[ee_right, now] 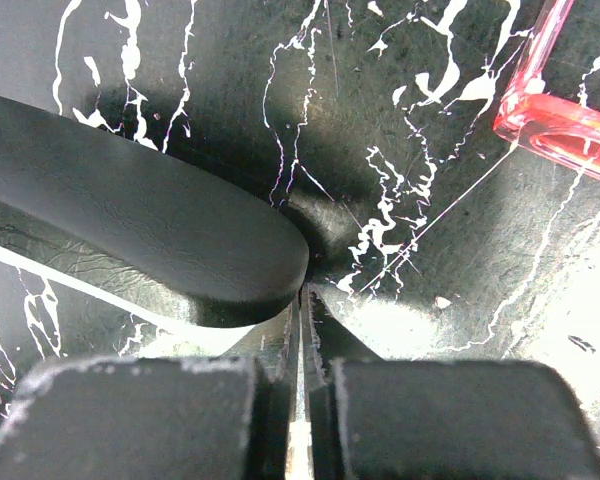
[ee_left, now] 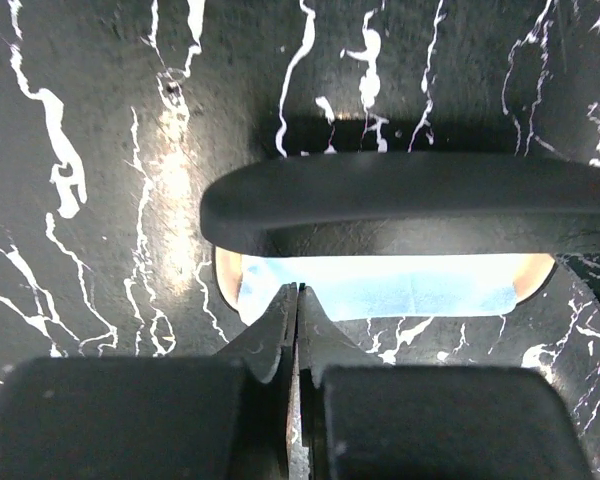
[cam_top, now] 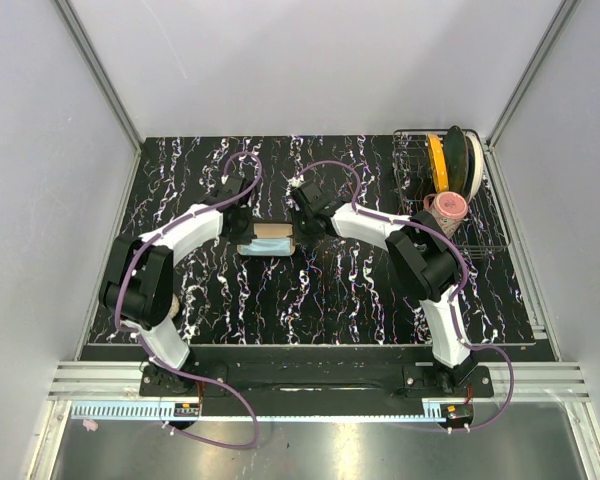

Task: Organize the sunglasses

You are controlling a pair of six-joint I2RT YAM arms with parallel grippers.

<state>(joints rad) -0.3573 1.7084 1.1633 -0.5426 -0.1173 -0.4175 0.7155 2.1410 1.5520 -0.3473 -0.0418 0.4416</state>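
The black oblong case (cam_top: 271, 241) lies at the table's middle, its lid (ee_left: 400, 195) raised over a tan lining. A light blue cloth (ee_left: 380, 287) lies inside. My left gripper (cam_top: 243, 222) is at the case's left end. In the left wrist view its jaws (ee_left: 298, 298) are shut over the case's front rim, with a thin tan strip between them. My right gripper (cam_top: 302, 224) is at the right end, and its jaws (ee_right: 302, 295) are shut at the lid's tip (ee_right: 140, 225), seemingly on the case's edge. The red-pink sunglasses (ee_right: 560, 95) lie on the table beyond it, only partly in view.
A wire rack (cam_top: 450, 195) stands at the back right with yellow and dark plates (cam_top: 450, 160) and a pink cup (cam_top: 448, 206). The black marbled table top (cam_top: 330, 290) is walled on three sides.
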